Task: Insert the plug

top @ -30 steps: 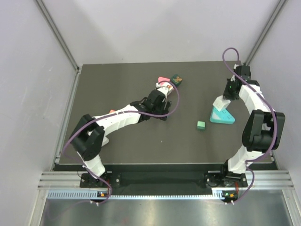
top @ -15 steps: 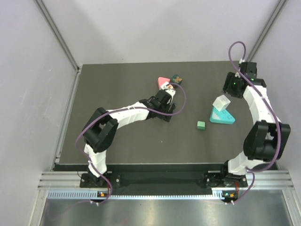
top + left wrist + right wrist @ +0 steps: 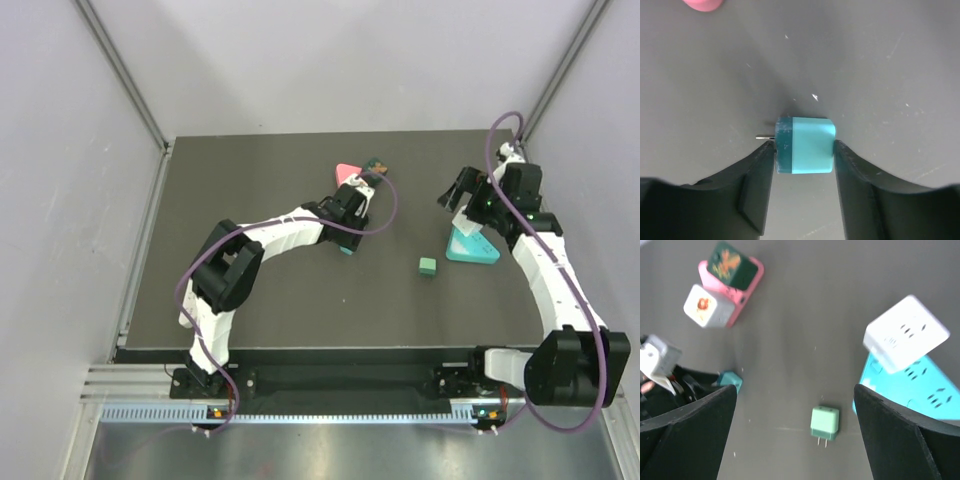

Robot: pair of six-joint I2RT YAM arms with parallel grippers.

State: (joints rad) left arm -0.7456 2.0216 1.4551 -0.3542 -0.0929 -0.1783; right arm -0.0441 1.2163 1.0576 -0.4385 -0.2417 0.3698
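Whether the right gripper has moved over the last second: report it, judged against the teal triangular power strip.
Yes. The right gripper has left the teal triangular power strip's far corner, rising and shifting slightly left.

teal plug [image 3: 346, 250] mostly hidden under left arm [image 3: 290, 228] (top view).

A plug [image 3: 805, 145] lies on the counter [image 3: 250, 180] near its middle, between the left hand's [image 3: 804, 150] fingers and touching both. Just beyond it, on the far side, sits a power strip [image 3: 345, 172] carrying a cube adapter [image 3: 376, 166] at its right end and a second cube [image 3: 707, 305]. To the right lies a loose plug [image 3: 427, 266]. Further right is a triangular strip [image 3: 475, 250], with a cube socket [image 3: 468, 221] on its far corner.
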